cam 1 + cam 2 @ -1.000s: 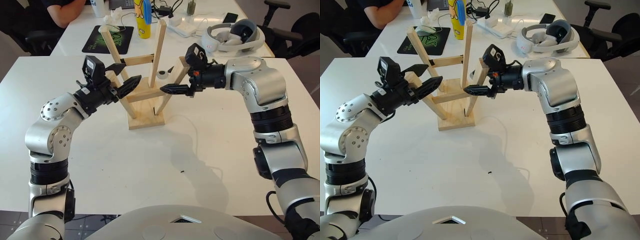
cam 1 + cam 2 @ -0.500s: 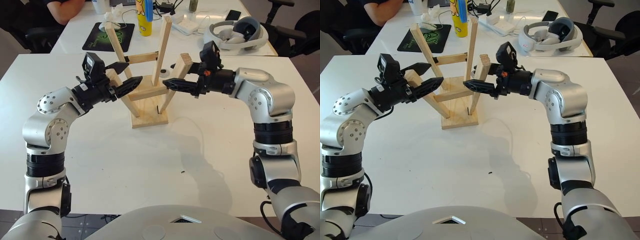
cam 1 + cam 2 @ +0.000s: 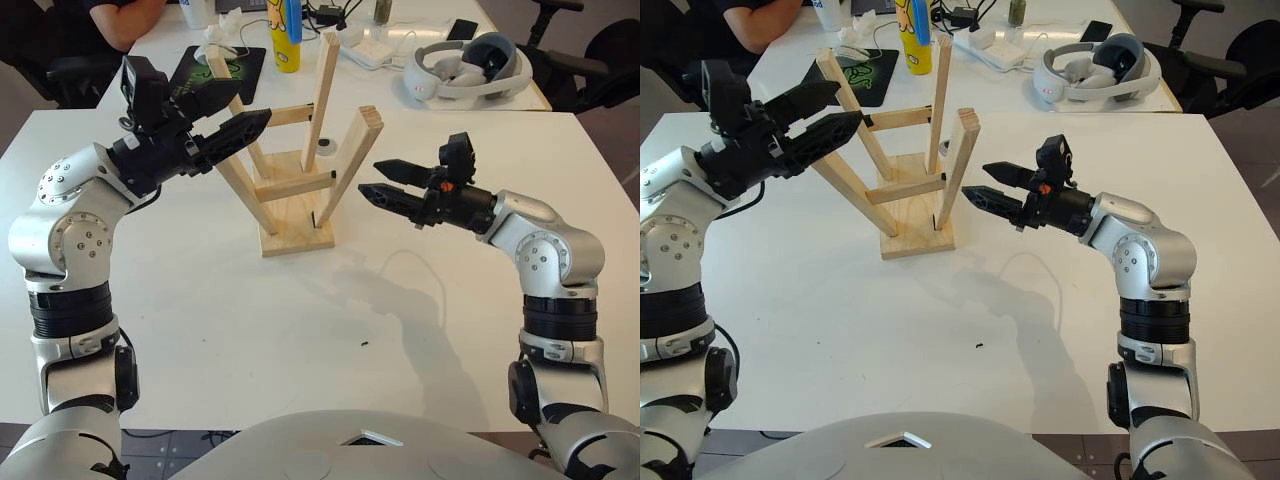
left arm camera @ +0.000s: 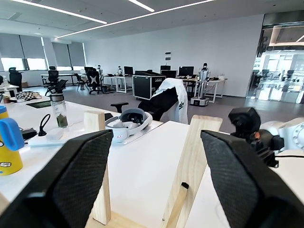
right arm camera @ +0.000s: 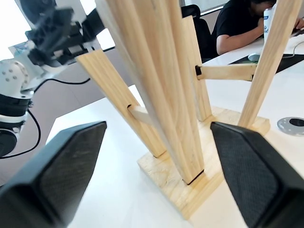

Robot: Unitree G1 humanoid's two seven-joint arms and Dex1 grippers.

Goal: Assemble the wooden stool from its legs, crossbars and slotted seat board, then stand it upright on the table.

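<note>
The wooden stool (image 3: 297, 238) stands upside down on the white table (image 3: 200, 330), seat board down, legs (image 3: 322, 100) and crossbars (image 3: 292, 184) pointing up. My left gripper (image 3: 240, 108) hovers open, high beside the stool's left legs, with nothing in it. In the left wrist view its fingers (image 4: 71, 180) frame two legs (image 4: 190, 161) farther off. My right gripper (image 3: 372, 177) is open just right of the stool, level with the right leg and apart from it. The right wrist view has that leg (image 5: 156, 95) and the seat board (image 5: 190, 194) ahead of the spread fingers (image 5: 52, 175).
A small round disc (image 3: 324, 148) lies on the table behind the stool. On the table behind are a headset (image 3: 465, 68), a yellow bottle (image 3: 288, 35) and a dark mouse pad (image 3: 210, 75). A dark speck (image 3: 366, 344) lies on the near table.
Both grippers have drawn back from the stool: the left rose, the right pulled away to the right. The stool stayed in place, upside down.
</note>
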